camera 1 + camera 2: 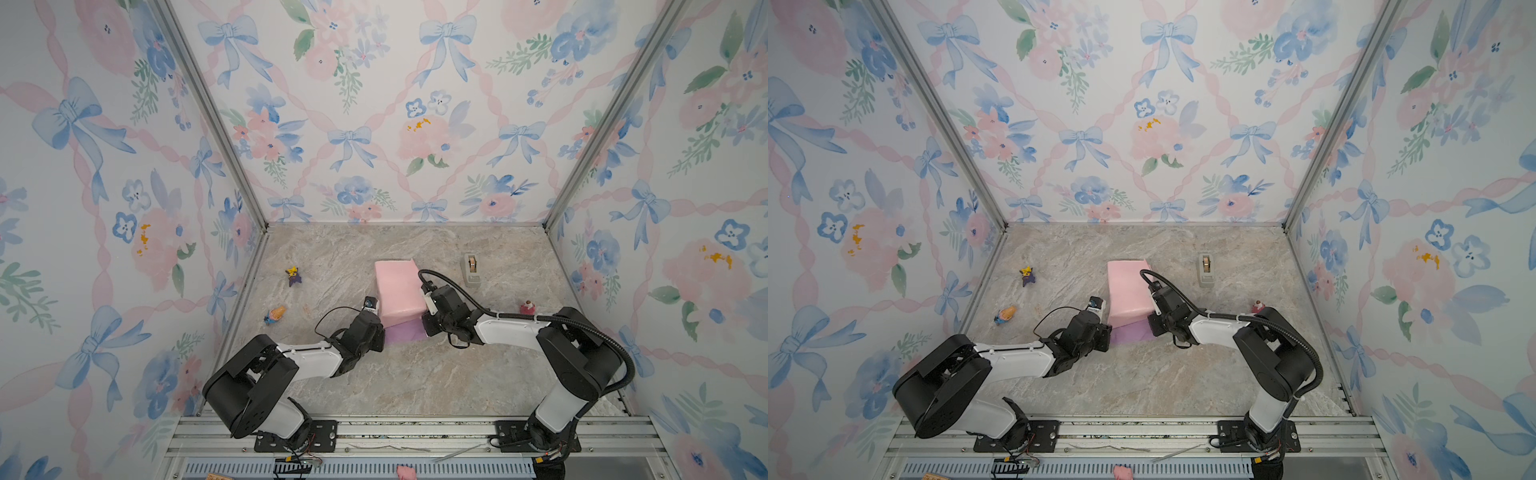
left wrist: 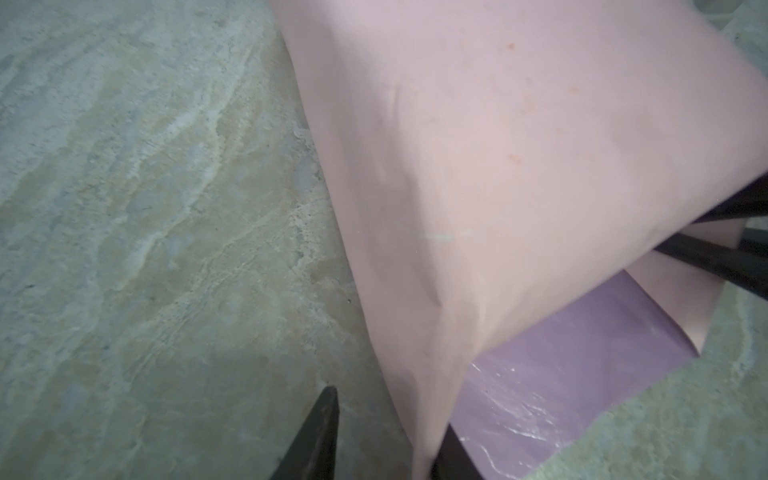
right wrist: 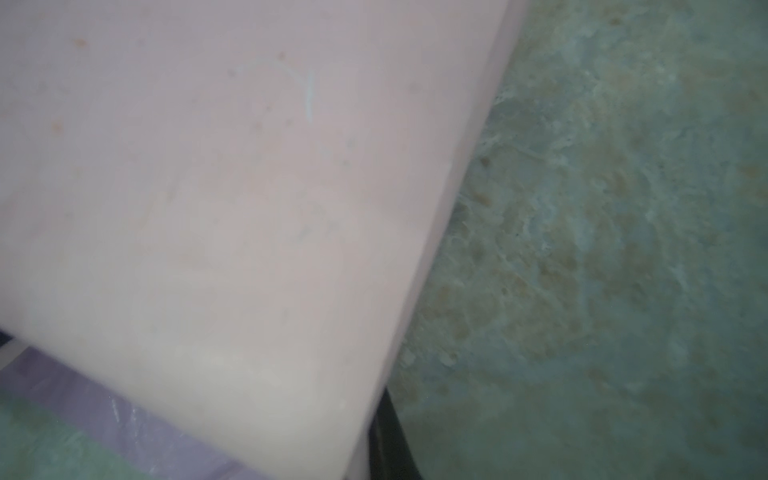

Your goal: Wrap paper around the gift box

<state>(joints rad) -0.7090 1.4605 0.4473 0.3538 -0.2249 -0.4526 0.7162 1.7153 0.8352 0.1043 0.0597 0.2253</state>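
Roughly midway, I judge: the paper (image 1: pixel 397 286) arches pink-side-up on the middle of the surface (image 1: pixel 415 374), the gift box hidden, presumably beneath, lilac flap (image 1: pixel 403 332) unclosed; left jaws stand parted astride its edge, right jaws I cannot tell; closing, ends and taping remain

Pink face of paper (image 2: pixel 498 166): matt, smooth, faintly creased. Lilac face: glossy, with wrinkles catching light. tabletop (image 2: pixel 124 208): veined stone look, matt. front rail (image 1: pixel 415 432): bare metal, dull sheen.
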